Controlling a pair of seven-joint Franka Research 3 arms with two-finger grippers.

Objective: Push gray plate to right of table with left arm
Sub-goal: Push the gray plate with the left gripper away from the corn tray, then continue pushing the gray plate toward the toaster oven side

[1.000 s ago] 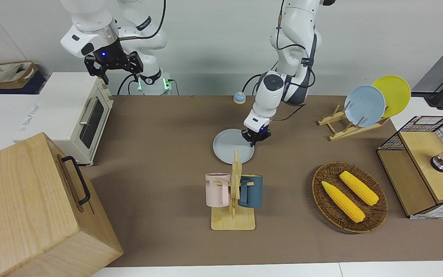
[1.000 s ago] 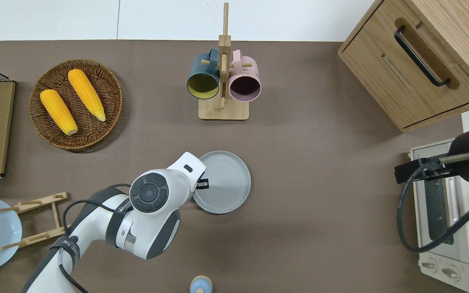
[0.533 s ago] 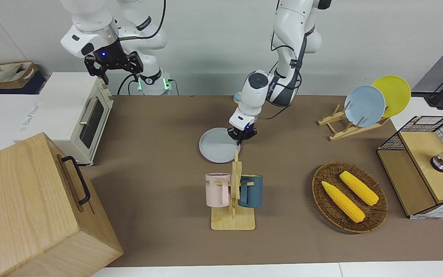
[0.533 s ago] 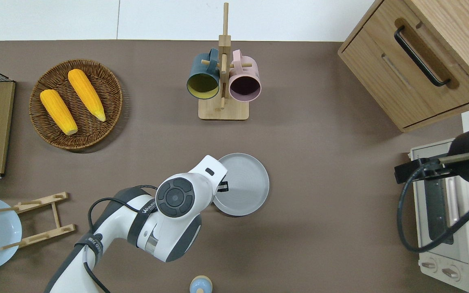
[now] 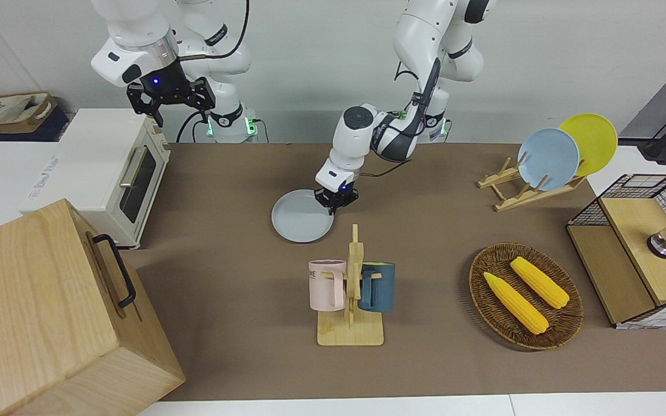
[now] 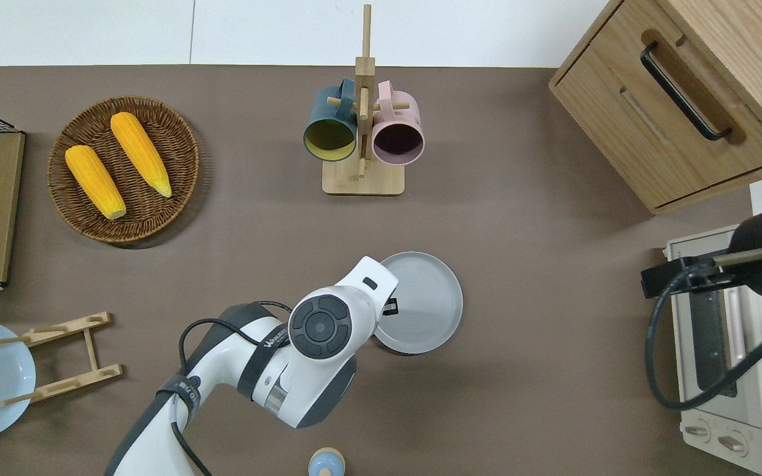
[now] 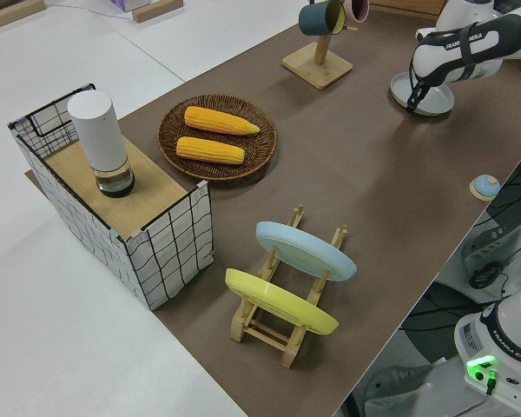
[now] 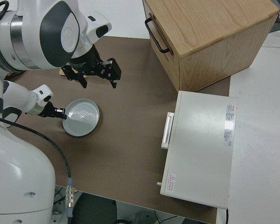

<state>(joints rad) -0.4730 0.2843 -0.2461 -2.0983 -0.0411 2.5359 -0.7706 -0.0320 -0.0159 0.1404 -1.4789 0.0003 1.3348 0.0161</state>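
While the left end effector [image 5: 337,206] is pressing down at the rim of the gray plate [image 5: 301,223], on the edge toward the left arm's end, I am seeing the plate lying flat on the counter [image 5: 223,190] near mid-length, nearer to the robots than the mug rack [image 5: 351,300]. Its fingers are shut. The right arm is sitting parked.

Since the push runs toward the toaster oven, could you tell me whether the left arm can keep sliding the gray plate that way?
Probably yes: the left tool sits at the gray plate rim, with bare table up to the toaster oven.
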